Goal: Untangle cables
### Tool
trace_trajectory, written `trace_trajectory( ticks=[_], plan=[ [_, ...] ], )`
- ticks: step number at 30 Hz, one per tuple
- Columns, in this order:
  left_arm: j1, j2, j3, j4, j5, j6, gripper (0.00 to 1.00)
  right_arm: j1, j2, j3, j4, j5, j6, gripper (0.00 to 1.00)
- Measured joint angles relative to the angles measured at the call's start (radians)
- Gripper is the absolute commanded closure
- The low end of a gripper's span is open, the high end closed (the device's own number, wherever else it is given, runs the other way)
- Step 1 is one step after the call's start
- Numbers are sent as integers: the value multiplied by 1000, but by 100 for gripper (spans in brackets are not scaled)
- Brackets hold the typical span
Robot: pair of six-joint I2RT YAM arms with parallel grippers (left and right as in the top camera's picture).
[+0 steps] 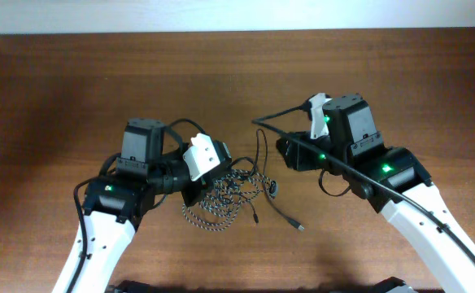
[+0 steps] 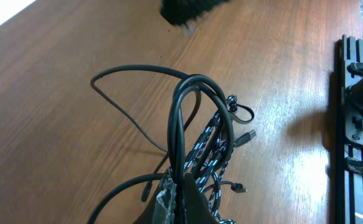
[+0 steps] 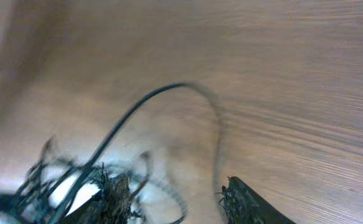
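The cables lie in one knot at lower centre of the overhead view, between the two arms. The braided cable forms the dense speckled coils. The black cable rises from them in a tall loop, and a plug end trails off towards the lower right.

The left tool is clamped on the cables at the bottom edge of its wrist view, where braided and black strands run in together. Judgement: this hold anchors the knot so that the other arm can draw a strand clear.

The right tool stands wide, nothing held. Its view is blurred. A dark strand arcs above the gap, and the knot lies at lower left.

The surface is brown wood grain. A pale band runs along the top edge of the overhead view. No more of the room shows.
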Motion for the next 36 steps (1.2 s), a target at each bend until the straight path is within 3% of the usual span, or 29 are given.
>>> trace_trajectory(
  ticks=[5,8,10,15,20,22,27,29,32,36],
  plan=[
    [0,0,0,34,-7,0,100,0,0,0,-15,-321,-234,56],
    [0,0,-1,63,-47,-21,100,0,0,0,-16,-433,-302,57],
    [0,0,-1,80,-53,-39,100,0,0,0,-15,-468,-331,66],
    [0,0,-2,106,-54,-119,100,60,0,0,93,-476,-366,75],
    [0,0,-2,108,-40,-126,100,65,44,0,146,-378,-369,74],
    [0,0,-2,107,-40,-126,100,65,43,5,153,-365,-368,67],
    [0,0,-2,100,-40,-126,100,65,22,34,134,-278,-370,68],
    [0,0,-2,101,-40,-126,100,65,23,34,107,-266,-370,76],
    [0,0,-2,100,-40,-126,100,65,56,35,83,-277,-370,78],
    [1,0,-2,97,-41,-133,100,65,119,36,84,-315,-371,96]
  ],
)
